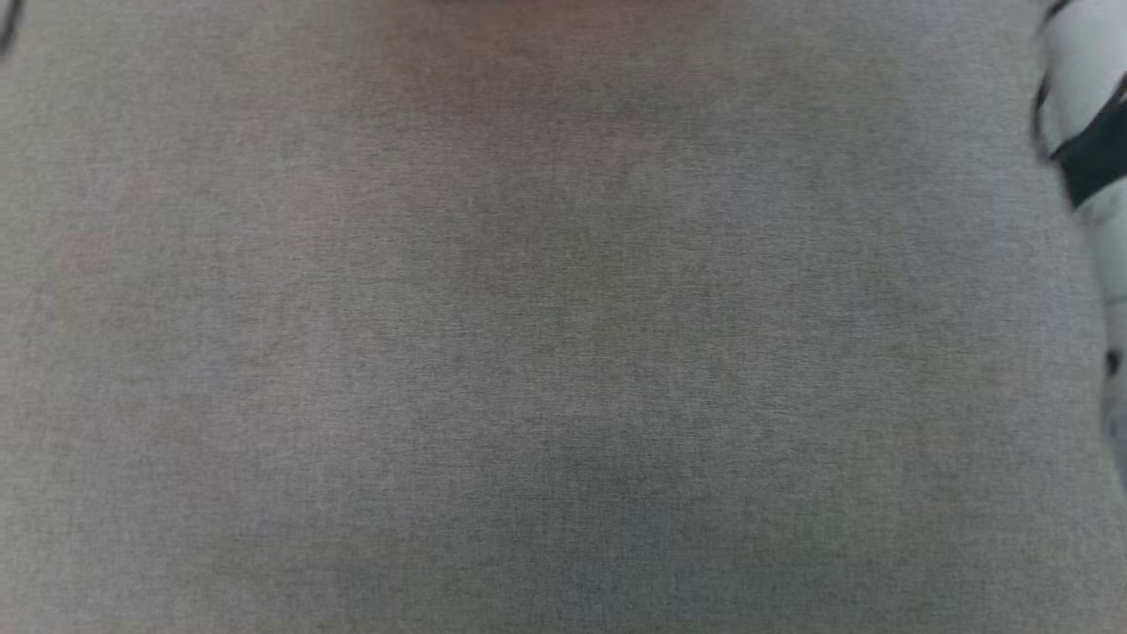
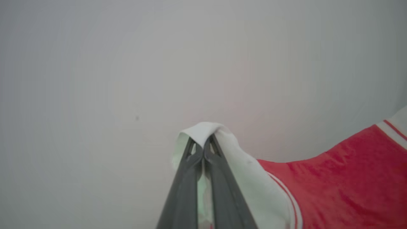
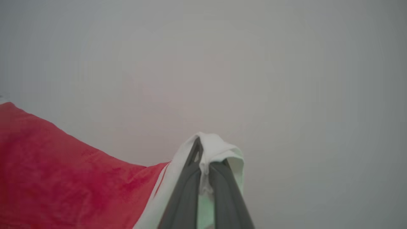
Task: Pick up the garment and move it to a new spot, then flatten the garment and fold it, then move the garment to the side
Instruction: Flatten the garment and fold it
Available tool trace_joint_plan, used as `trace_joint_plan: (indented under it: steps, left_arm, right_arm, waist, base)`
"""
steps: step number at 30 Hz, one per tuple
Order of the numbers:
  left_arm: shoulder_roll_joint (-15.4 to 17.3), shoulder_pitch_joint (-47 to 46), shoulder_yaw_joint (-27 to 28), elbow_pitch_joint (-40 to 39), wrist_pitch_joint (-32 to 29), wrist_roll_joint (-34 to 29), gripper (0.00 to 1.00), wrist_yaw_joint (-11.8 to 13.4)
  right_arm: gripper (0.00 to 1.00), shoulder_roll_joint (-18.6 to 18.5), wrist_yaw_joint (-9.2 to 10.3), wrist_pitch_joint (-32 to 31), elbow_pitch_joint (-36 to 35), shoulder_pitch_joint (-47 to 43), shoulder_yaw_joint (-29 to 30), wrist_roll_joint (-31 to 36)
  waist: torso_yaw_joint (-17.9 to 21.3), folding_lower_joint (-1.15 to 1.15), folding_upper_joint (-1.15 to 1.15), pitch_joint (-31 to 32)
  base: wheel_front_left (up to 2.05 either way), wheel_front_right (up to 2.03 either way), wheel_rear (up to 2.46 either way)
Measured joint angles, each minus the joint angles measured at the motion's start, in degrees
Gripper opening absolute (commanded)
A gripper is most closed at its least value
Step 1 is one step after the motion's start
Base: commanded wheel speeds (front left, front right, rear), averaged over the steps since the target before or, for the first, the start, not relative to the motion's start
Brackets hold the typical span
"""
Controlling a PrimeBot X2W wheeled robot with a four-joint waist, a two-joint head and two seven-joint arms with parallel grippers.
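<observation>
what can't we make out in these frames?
- Head view: faint red smear at the top edge, blurred and cut off; cannot confirm it is the garment.
- Head view: pale forearm cut by the right edge.
- Left wrist view: garment runs off the right and bottom edges, shape unknown; cuff drapes over the left gripper, hiding bite depth.
- Right wrist view: likewise at the right gripper.

No readable text, label, brand, number or sign appears anywhere
</observation>
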State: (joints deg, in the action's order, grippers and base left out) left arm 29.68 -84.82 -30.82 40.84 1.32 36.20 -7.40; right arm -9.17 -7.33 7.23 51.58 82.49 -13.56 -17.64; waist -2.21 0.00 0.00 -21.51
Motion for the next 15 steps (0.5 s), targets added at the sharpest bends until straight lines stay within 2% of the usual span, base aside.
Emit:
trace_joint_plan:
  steps: [8, 15]
  left_arm:
    - [2.14, 8.73, -6.76, 4.66, -2.60, 7.05, 0.00, 0.00]
    - [4.68, 17.44, -11.38, 4.74, -9.71, 11.89, 0.00, 0.00]
  right_arm:
    - [0.00, -1.66, -0.14, -7.71, 1.41, -9.32, -7.45, -10.85]
    - [0.00, -5.59, -0.16, -18.67, -6.04, -19.70, -13.92, -21.61]
  waist:
    - [-0.44, 0.00, 0.00, 1.24]
    - [-0.28, 0.00, 0.00, 3.70]
  base:
    - [0.00, 0.00, 0.00]
    - [0.00, 0.00, 0.00]
